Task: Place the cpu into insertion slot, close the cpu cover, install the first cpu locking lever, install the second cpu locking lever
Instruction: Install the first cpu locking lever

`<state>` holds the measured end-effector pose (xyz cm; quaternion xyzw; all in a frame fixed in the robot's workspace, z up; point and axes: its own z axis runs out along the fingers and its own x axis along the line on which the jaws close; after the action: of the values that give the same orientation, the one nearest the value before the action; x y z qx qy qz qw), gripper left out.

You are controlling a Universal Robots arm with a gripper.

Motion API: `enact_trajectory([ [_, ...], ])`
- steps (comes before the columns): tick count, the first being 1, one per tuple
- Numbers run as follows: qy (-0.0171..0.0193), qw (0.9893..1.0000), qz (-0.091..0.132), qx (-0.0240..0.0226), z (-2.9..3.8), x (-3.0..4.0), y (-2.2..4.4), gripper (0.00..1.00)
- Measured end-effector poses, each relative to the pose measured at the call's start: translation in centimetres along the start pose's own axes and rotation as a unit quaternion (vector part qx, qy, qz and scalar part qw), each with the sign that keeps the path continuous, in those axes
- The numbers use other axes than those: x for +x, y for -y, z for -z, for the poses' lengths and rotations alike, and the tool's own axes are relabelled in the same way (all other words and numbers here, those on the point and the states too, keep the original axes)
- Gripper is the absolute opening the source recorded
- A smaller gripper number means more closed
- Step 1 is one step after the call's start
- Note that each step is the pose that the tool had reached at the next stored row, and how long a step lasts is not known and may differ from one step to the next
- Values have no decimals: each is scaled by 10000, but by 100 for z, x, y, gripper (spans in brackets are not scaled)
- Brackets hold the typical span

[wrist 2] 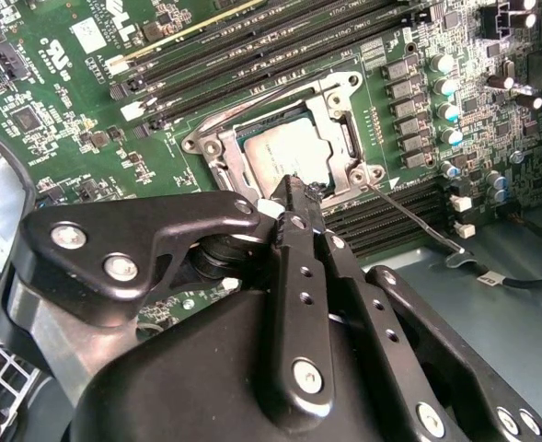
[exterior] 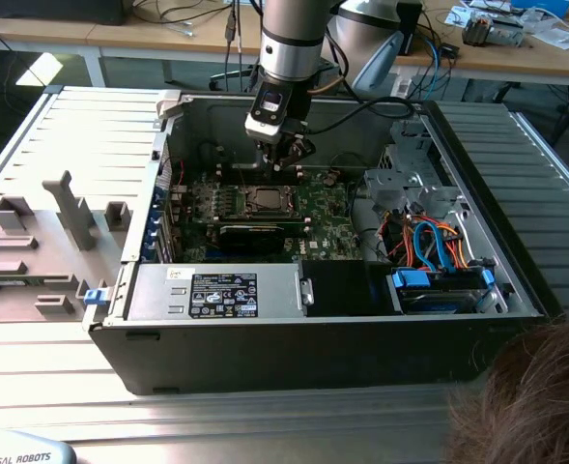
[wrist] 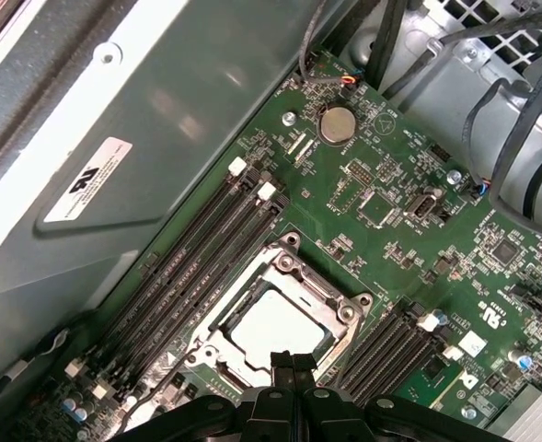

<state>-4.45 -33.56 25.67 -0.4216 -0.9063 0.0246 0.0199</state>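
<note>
Exterior view: one arm (exterior: 289,39) reaches down from the upper middle of the frame into one open computer case (exterior: 313,338).
Claw: one gripper (exterior: 289,155), fingers pressed together with no gap, tips above the socket in both wrist views (wrist 2: 294,189) (wrist: 282,361).
Chip: one cpu (exterior: 262,200) sits in the insertion slot (wrist 2: 217,152), frame centre.
Cover: one cpu cover (wrist: 294,267) lies flat around it.
Lever: one locking lever (wrist 2: 409,216) angles away from the socket.

The ribbed metal table (exterior: 265,420) carries the open computer case (exterior: 313,348) and grey fixture blocks (exterior: 71,208) (exterior view's left).
</note>
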Motion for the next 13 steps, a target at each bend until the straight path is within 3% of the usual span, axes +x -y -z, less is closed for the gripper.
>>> enact_trajectory([
  [13,4,10000,65,1,0,0,0,11],
])
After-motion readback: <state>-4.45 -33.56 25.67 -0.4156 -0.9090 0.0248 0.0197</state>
